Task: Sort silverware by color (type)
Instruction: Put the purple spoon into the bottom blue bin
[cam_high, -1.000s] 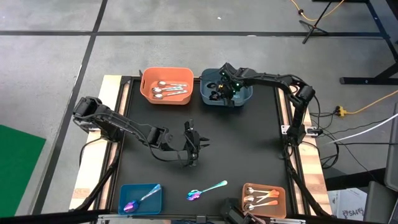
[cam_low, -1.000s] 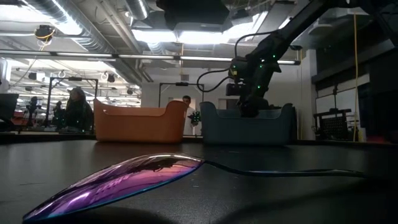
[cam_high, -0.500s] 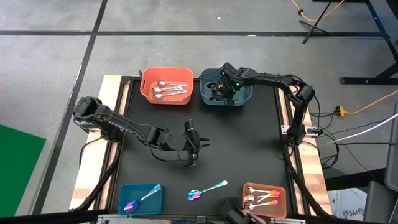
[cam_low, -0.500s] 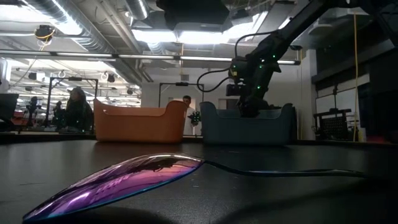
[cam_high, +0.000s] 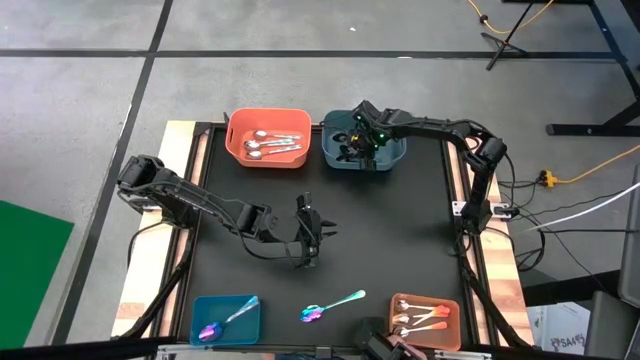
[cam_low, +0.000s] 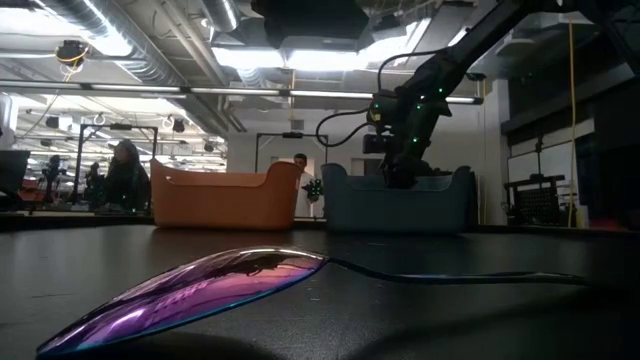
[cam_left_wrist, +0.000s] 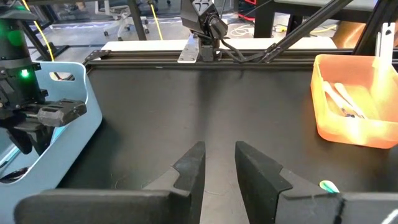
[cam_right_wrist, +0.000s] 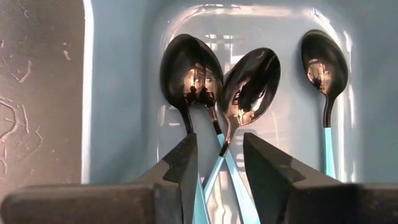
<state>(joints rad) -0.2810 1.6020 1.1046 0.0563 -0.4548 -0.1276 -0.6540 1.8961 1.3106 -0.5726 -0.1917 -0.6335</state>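
Black surface (cam_high: 400, 230): one purple-blue spoon (cam_high: 332, 304) lies loose between the near bins, thin, stiff, slippery; likely best pinched mid-handle. Right pincer (cam_right_wrist: 219, 163) gapes over black spoons (cam_right_wrist: 214, 87); left pincer (cam_left_wrist: 219, 169) parted, empty.

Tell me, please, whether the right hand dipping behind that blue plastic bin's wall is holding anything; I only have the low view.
Observer: No. The right hand is open, just above three glossy black spoons with teal handles lying in the blue plastic bin.
Operator: Thank you. And where is the left hand?
Observer: The left hand is open and empty over the middle of the black mat.
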